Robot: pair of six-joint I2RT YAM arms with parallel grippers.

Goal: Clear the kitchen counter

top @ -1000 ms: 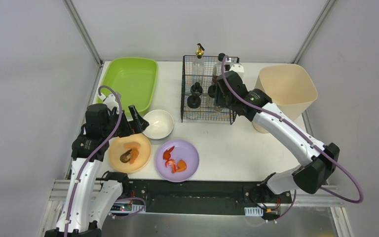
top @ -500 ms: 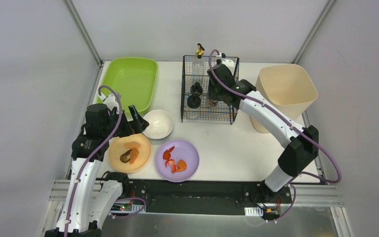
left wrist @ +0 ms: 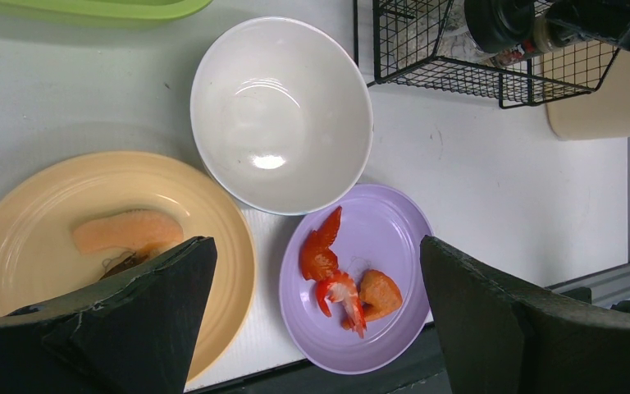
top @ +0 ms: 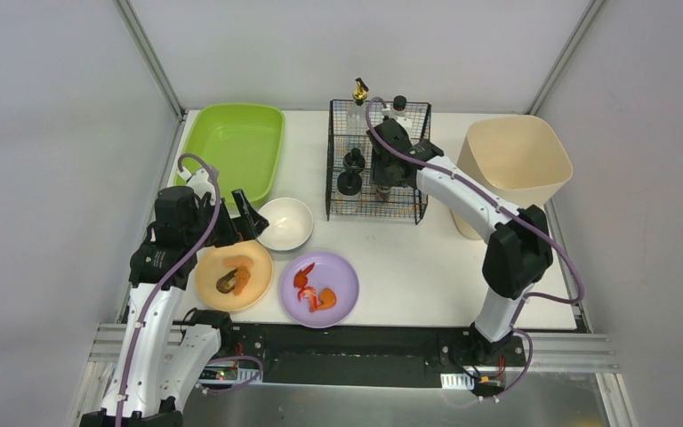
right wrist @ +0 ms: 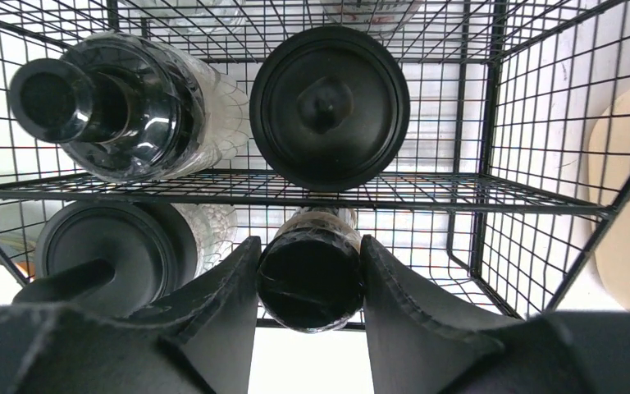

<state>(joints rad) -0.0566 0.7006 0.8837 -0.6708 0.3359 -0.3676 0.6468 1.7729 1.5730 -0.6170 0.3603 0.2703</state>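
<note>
**Over the wire basket: how I'd finish dropping off this bottle**

Down inside the wire basket (top: 328, 169), the right gripper (right wrist: 310, 267) is clamped on a small bottle (right wrist: 310, 287) with a dark cap, one finger on each side of it. Looks like it's going into the near row, just beside a black-lidded jar (right wrist: 107, 246) on its left. A taller bottle (right wrist: 123, 107) and another black lid (right wrist: 328, 107) sit in the row behind the divider. Can't tell from either view whether its base is on the basket floor yet.

My take on doing this bit well: keep the bottle upright and go straight down, no sideways drift. The jar is right there on one side and the wire wall is close on the other. Only let go once it's clearly sitting on something. Then spread the fingers just enough to free the cap and lift straight up, or you risk snagging the wires or tipping a neighbour.

Left gripper (left wrist: 316, 246) is spread wide with nothing in it, hanging over the white bowl (left wrist: 279, 115), orange plate (left wrist: 66, 189) and purple plate (left wrist: 385, 238). Those sit at the near left of the kitchen counter (top: 427, 258), with food scraps on both plates, so I reckon there's plenty left to clear.
</note>
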